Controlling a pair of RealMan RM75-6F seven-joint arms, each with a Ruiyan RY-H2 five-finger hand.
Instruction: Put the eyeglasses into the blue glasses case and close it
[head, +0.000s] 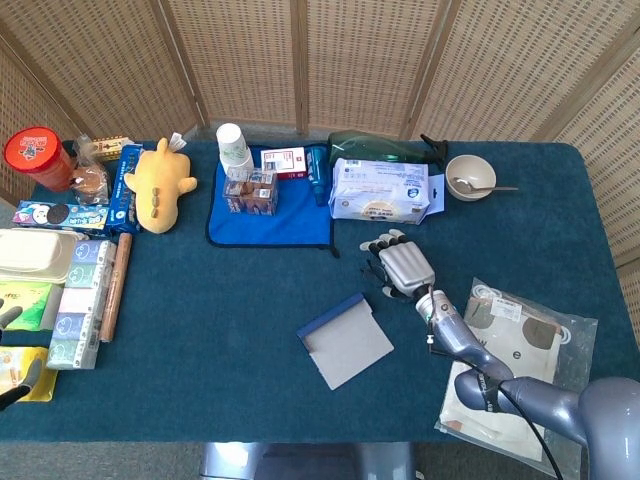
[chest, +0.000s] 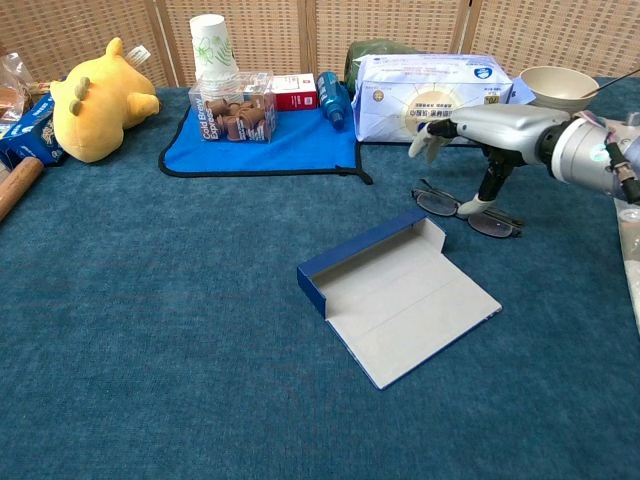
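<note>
Eyeglasses lie folded on the blue tabletop, right of centre in the chest view, just above the upper right corner of the blue glasses case. That case lies open and flat in the middle of the frame, its grey lining up and its low blue wall along the upper left edge; nothing is in it.

The right hand hovers palm down over the eyeglasses, fingers spread apart and gripping nothing. One digit points straight down and its pale tip reaches the bridge between the two lenses. In the head view the same hand sits right of centre and hides the eyeglasses beneath it.

The left hand shows only as a few dark fingertips at the far left edge of the head view, so I cannot tell how its fingers are set.

Along the back stand a white packet, a bowl, a blue mat with a paper cup, and a yellow plush toy at upper left.
</note>
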